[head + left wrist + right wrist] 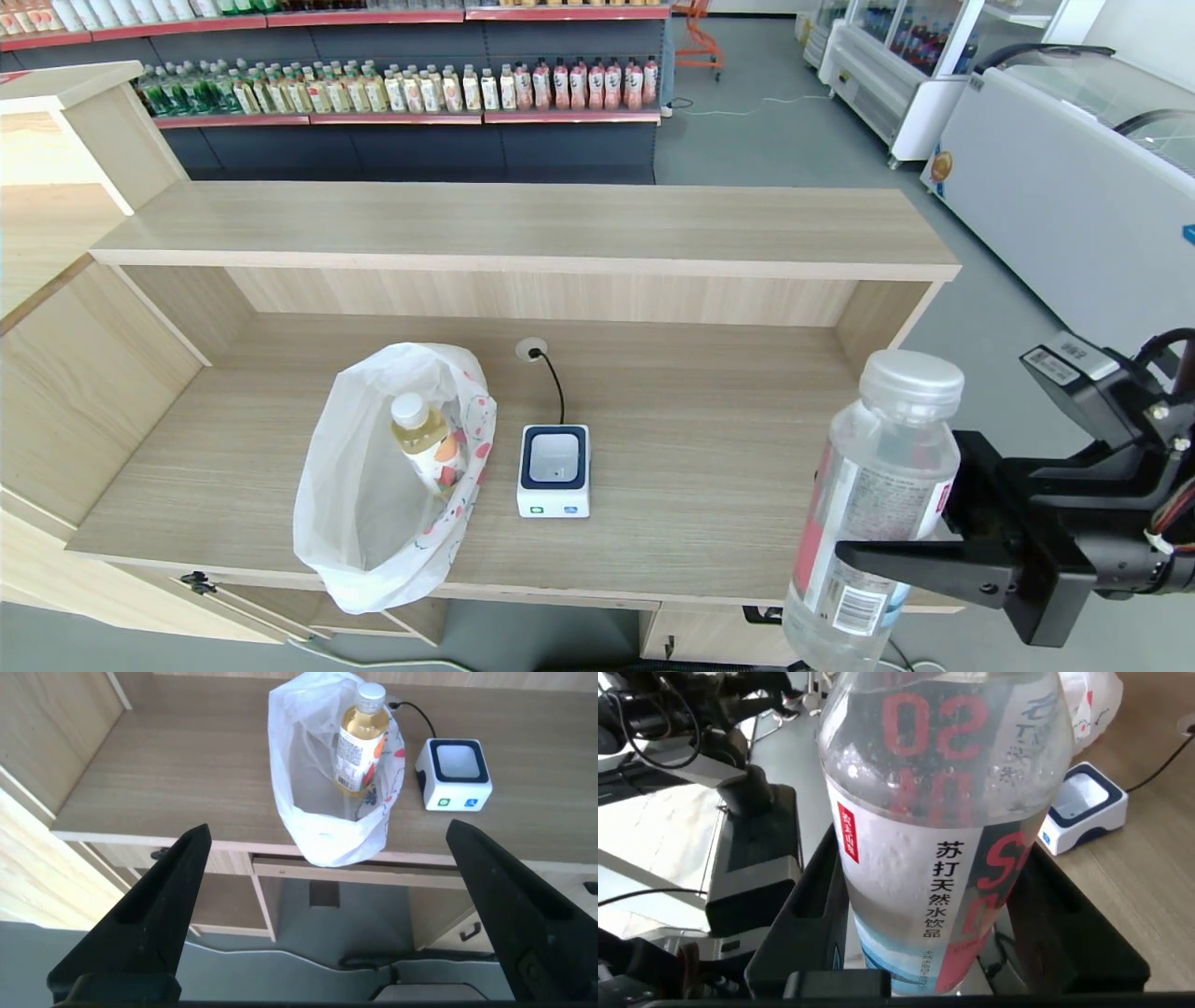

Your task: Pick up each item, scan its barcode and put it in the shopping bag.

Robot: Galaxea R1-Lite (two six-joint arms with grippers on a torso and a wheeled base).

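**A:** Wood-grain counter [709, 448] is filling mid-frame. What is sitting on it?

**B:** One white shopping bag [355, 504] at lower left, with one tea bottle [425, 448] standing inside. One scanner [555, 471] is sitting just right of the bag, its single black cable [553, 378] running upward.

**A:** Bottles, counted?

**B:** Two. The second, a clear water bottle [873, 504], is hanging upright at lower right, the right gripper [934, 523] pinching its label. The scanner is lying between it and the bag.

**A:** Left gripper [329, 840]?

**B:** Fingers spread wide, facing the bag from short of the counter's front edge.
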